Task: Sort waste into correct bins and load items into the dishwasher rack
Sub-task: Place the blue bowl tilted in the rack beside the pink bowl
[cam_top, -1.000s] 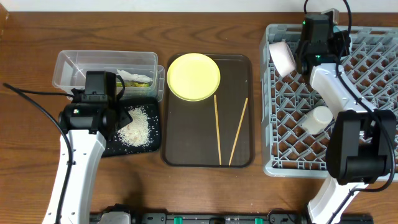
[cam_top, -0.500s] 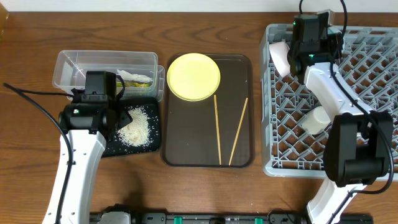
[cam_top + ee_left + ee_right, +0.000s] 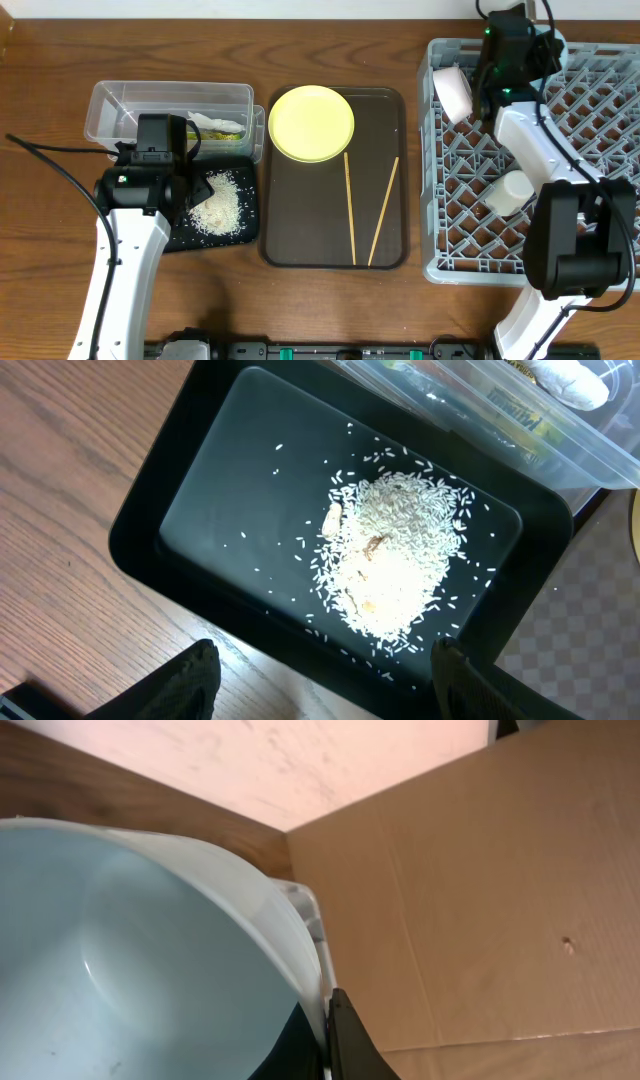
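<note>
At the near rim of the shallow black tray, my left gripper hovers open and holds nothing; a heap of white rice lies in that tray. Behind it, the clear tub holds the yellow-green wrapper and a white paper scrap. My right gripper is shut on the rim of a pale bowl, which is tilted at the far edge of the grey rack. A pale cup lies in the rack. The yellow plate and two chopsticks rest on the brown tray.
The brown serving tray sits between the bins and the rack. A cardboard sheet stands beyond the table's far edge behind the rack. The left arm stretches from the table's front edge up to the black tray.
The right gripper swung slightly left with the bowl, then came back toward the rack's far edge. The left arm has not moved.
</note>
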You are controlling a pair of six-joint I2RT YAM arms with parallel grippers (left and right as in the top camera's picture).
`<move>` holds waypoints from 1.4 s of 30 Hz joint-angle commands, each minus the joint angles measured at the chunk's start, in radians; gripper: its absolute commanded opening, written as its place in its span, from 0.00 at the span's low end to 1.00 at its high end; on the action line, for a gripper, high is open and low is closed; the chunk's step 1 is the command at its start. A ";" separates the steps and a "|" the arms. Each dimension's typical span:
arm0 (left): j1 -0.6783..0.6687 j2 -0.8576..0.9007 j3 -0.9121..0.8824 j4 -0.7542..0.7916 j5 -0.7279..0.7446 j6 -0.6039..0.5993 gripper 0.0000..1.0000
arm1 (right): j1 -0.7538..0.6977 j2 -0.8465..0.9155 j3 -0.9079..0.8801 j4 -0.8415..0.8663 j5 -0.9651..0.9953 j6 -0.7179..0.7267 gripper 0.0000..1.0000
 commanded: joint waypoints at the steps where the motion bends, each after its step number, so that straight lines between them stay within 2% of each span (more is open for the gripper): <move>1: 0.004 -0.004 0.007 0.001 -0.005 -0.013 0.70 | -0.027 -0.025 0.001 0.005 0.013 -0.030 0.01; 12: 0.004 -0.004 0.007 0.000 -0.005 -0.013 0.70 | -0.024 0.032 0.001 -0.001 0.041 -0.029 0.01; 21: 0.004 -0.004 0.007 0.000 -0.005 -0.013 0.70 | 0.014 0.057 -0.001 -0.043 0.048 0.027 0.01; 32: 0.004 -0.004 0.007 0.000 -0.005 -0.013 0.70 | 0.046 0.056 -0.001 -0.286 0.058 0.264 0.01; 40: 0.004 -0.004 0.007 0.000 -0.005 -0.013 0.70 | 0.102 0.029 -0.001 -0.602 0.049 0.649 0.01; 42: 0.004 -0.004 0.007 0.000 -0.005 -0.013 0.70 | 0.113 0.010 -0.001 -0.669 0.002 0.734 0.07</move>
